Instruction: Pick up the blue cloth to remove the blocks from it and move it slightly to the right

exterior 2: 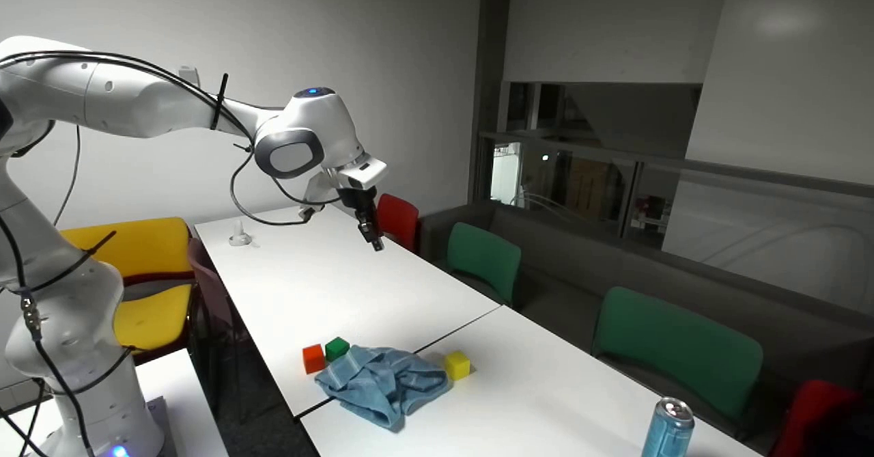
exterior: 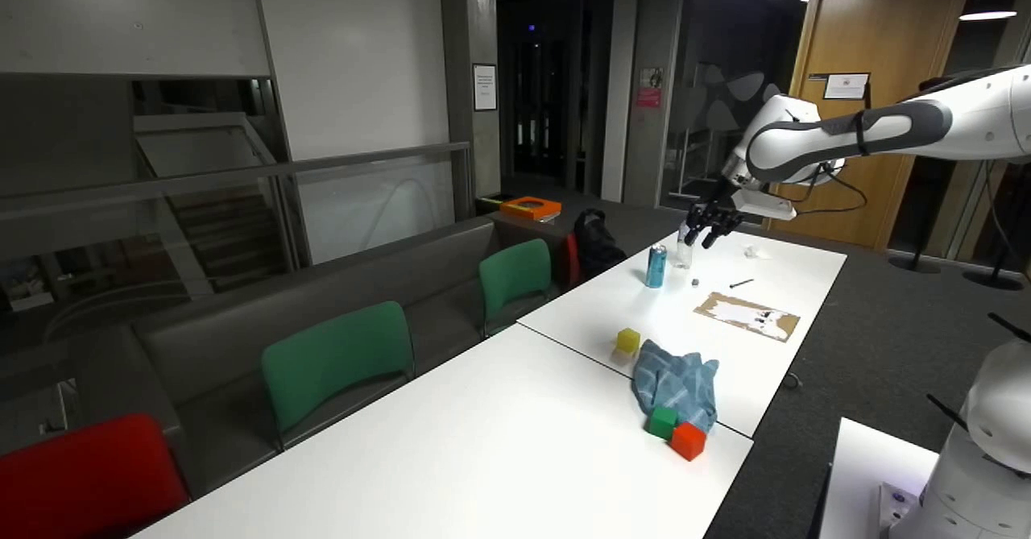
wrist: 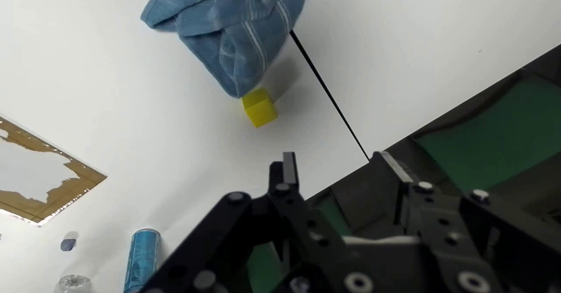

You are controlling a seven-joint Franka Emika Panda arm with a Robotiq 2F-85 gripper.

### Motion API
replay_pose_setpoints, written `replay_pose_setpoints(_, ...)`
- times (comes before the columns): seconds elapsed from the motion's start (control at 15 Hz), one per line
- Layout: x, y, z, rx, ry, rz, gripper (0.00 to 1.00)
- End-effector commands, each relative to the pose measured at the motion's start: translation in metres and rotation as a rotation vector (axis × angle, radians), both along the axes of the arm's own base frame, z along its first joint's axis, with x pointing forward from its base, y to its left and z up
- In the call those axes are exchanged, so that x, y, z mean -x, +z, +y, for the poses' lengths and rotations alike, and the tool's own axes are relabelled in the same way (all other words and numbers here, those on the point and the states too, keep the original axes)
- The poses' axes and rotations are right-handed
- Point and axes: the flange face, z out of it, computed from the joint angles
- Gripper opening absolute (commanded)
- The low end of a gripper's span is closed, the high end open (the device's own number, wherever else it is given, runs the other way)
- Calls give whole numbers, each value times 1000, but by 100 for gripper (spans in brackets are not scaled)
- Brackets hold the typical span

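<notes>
The light blue checked cloth [exterior: 681, 382] [exterior 2: 382, 383] [wrist: 239, 26] lies crumpled on the white table across the table seam. The yellow block [exterior: 628, 340] [exterior 2: 457, 365] [wrist: 260, 109] sits on the table beside one end of the cloth. The green block [exterior: 663, 422] [exterior 2: 336, 349] and red block [exterior: 689, 441] [exterior 2: 313, 359] sit side by side at the opposite end. I cannot tell if they touch the cloth; both are out of the wrist view. My gripper [exterior: 707, 231] [exterior 2: 377, 244] [wrist: 335, 159] is open and empty, raised above the table, away from cloth and blocks.
A blue can [exterior: 656, 267] [exterior 2: 669, 430] [wrist: 142, 258] and a clear bottle [exterior: 684, 254] [wrist: 74, 285] stand on the table. Cardboard with torn white paper [exterior: 747, 316] [wrist: 39, 174] and a pen [exterior: 742, 284] lie there. Green chairs [exterior: 338, 362] [exterior 2: 676, 348] line one table edge.
</notes>
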Motion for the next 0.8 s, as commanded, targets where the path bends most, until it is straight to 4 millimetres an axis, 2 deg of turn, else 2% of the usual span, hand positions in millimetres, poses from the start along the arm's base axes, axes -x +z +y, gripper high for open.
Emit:
replay_pose_setpoints(0.0, 3, 7, -4, -16, 13, 5, 84)
replay_pose_setpoints(0.13, 4, 10, -6, -21, -4, -6, 97)
replay_pose_setpoints(0.2, 8, 14, -8, -14, -30, -16, 100)
replay_pose_setpoints(0.33, 20, 25, -10, -8, -62, -53, 100)
replay_pose_setpoints(0.73, 89, 83, -18, 57, -186, -215, 100)
